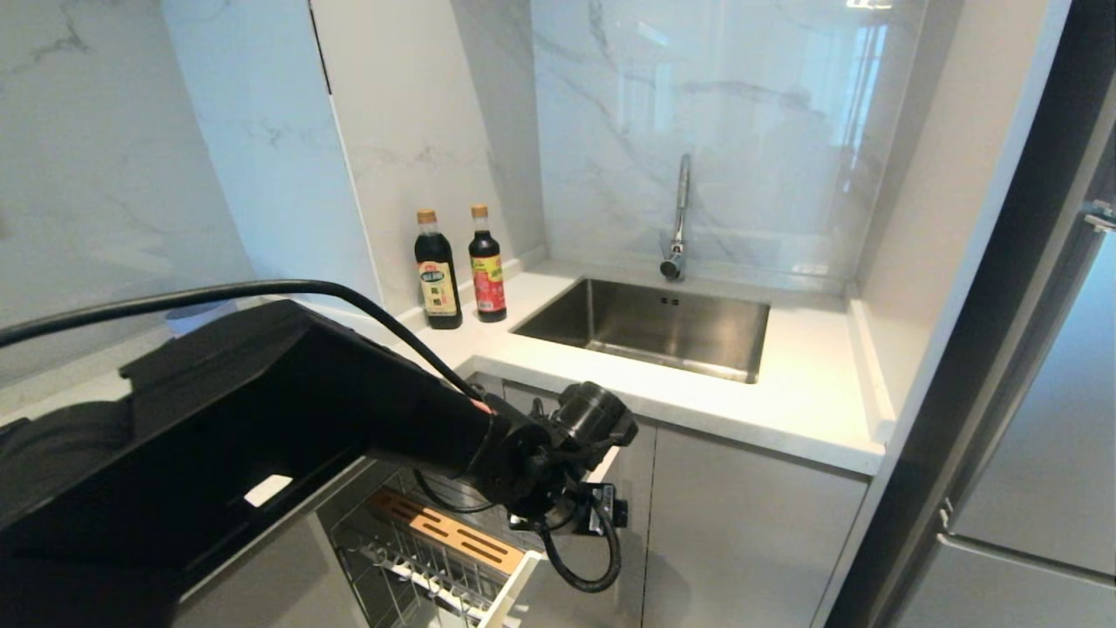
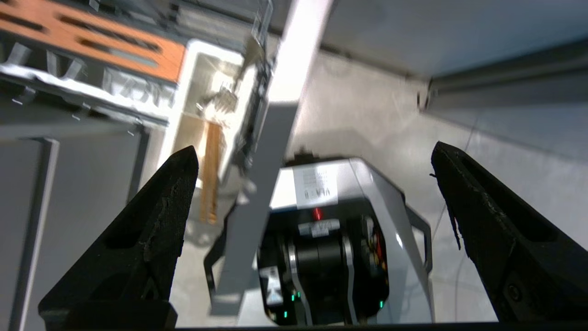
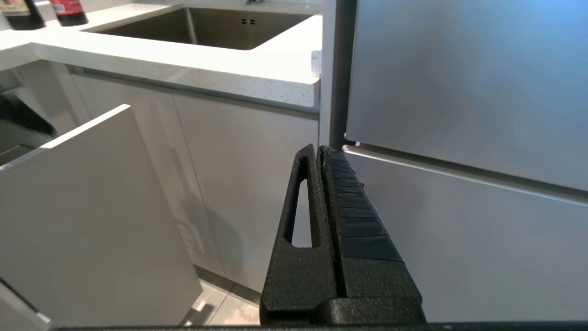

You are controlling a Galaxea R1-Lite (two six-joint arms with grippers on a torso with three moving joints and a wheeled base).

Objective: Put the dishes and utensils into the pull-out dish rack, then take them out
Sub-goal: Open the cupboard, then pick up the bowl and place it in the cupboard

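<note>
The left gripper (image 2: pixel 312 156) hangs over the pulled-out dish rack (image 1: pixel 418 558) with its 2 fingers (image 2: pixel 156 216) spread wide and nothing between them. Below it the white utensil cup (image 2: pixel 202 119) sits at the rack's corner, just beside the cabinet front (image 2: pixel 275 115), and the light-wood chopsticks (image 2: pixel 210 174) stand in it with what looks like the metal spoon (image 2: pixel 220 96), though that is blurred. I judge the step to be fetching a utensil out. It should centre over the cup, come straight down, keep clear of the cabinet front and close only around the sticks. The right gripper (image 3: pixel 321 156) is parked low by the cabinets, fingers pressed together, empty.
</note>
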